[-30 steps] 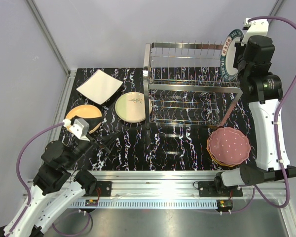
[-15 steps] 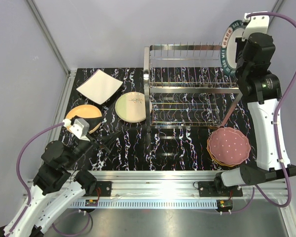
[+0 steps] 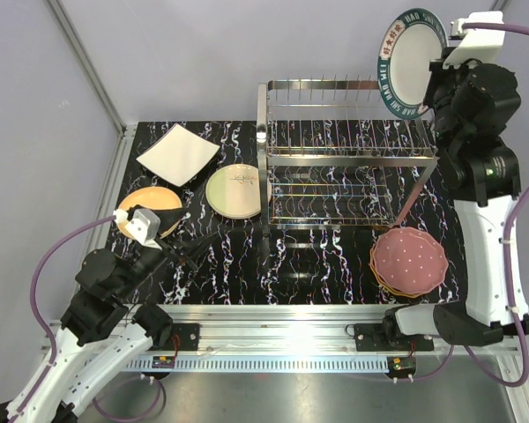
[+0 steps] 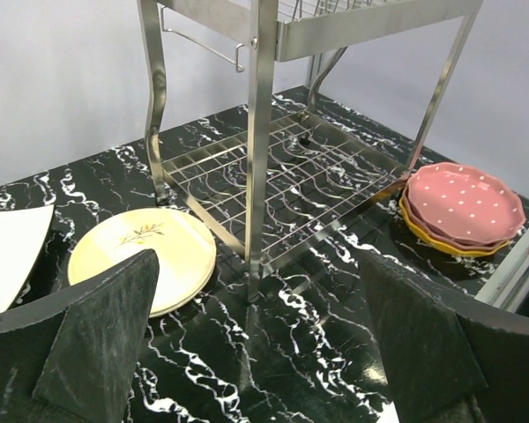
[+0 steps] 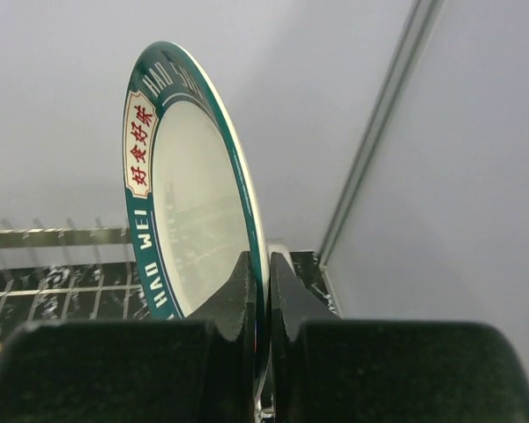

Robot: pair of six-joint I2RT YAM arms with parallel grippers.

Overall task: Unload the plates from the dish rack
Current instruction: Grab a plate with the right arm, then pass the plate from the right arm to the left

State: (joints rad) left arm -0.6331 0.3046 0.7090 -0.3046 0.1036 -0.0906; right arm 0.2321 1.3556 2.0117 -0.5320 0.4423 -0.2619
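Observation:
My right gripper (image 3: 435,69) (image 5: 266,269) is shut on the rim of a white plate with a dark green lettered rim (image 3: 409,62) (image 5: 187,211), held upright in the air above the right end of the chrome wire dish rack (image 3: 346,154) (image 4: 291,167). No plates show in the rack's tines. On the black marble table lie a white square plate (image 3: 177,154), a pale green twig plate (image 3: 236,189) (image 4: 145,251), an orange plate (image 3: 152,208) and a pink polka-dotted plate on a stack (image 3: 409,258) (image 4: 465,204). My left gripper (image 3: 190,249) (image 4: 256,352) hangs open and empty over the table, front left of the rack.
A metal rail (image 3: 273,317) runs along the table's near edge, where both arm bases are bolted. Grey walls stand close behind and to the right of the rack. The right arm's upright link (image 3: 485,238) stands beside the polka-dotted stack.
My right gripper has lifted the green-rimmed plate up out of the rack's right end and higher into the air. The left arm has not moved.

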